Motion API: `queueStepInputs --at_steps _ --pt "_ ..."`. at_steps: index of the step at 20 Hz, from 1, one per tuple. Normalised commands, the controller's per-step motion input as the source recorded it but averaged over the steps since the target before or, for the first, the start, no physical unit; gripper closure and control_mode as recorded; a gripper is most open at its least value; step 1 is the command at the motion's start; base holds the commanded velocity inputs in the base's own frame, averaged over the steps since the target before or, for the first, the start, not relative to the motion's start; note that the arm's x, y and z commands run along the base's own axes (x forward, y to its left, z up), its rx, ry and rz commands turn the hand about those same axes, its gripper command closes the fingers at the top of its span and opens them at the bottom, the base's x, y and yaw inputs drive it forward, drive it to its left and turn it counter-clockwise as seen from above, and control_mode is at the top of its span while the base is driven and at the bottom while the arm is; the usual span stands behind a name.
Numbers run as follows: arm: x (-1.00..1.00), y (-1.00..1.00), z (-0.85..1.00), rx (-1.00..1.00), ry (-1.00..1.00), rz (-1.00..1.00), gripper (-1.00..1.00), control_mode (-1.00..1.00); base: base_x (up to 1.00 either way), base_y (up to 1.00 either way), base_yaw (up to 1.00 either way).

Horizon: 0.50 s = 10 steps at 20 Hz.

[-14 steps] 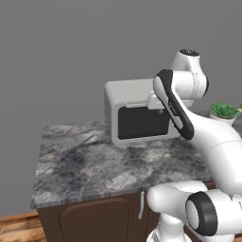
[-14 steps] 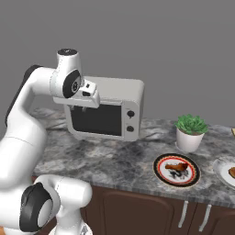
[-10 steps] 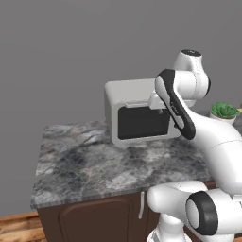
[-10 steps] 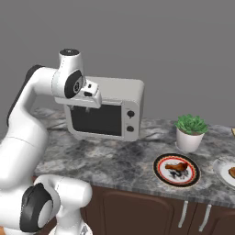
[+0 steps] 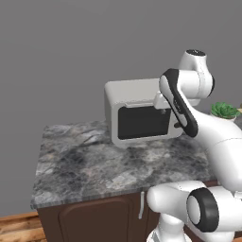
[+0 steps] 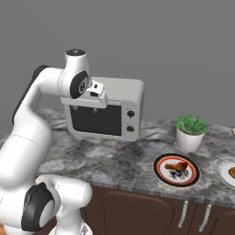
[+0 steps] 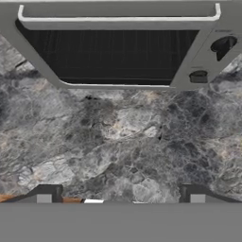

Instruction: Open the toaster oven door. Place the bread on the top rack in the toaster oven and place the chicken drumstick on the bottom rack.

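The light-grey toaster oven [image 6: 131,94] stands at the back of the counter, two black knobs [image 6: 130,120] on its right strip. Its door [image 6: 96,120] with the dark glass window [image 5: 144,122] is closed. My gripper [image 6: 85,109] hangs open in front of the door's upper edge, pointing down, nothing between its fingers. In the hand view the gripper [image 7: 120,194] is spread wide above the counter, with the door's handle bar [image 7: 118,20] ahead. The racks are hidden behind the glass. The chicken drumstick [image 6: 176,166] lies on a round plate [image 6: 160,173]. A golden-brown bread lump [image 6: 232,171] shows at the right edge.
A potted plant [image 6: 189,132] stands right of the oven. The dark marble counter [image 5: 94,160] stretches left and in front of the oven. A white plate [image 6: 222,170] holds the bread at the far right. Dark cabinet doors [image 6: 151,213] sit below.
My hand has shifted slightly right and down along the front of the oven door. The door stays closed and the food has not moved.
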Motion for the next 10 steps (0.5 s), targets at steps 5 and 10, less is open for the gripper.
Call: queueStepInputs --at_steps 5,10 --pt "0.01 0.00 0.00 -0.05 0.00 0.00 -1.00 -1.00 0.00 0.00 0.00" --pt "0.00 0.00 0.00 -0.03 0.00 0.00 -1.00 -1.00 0.00 0.00 0.00"
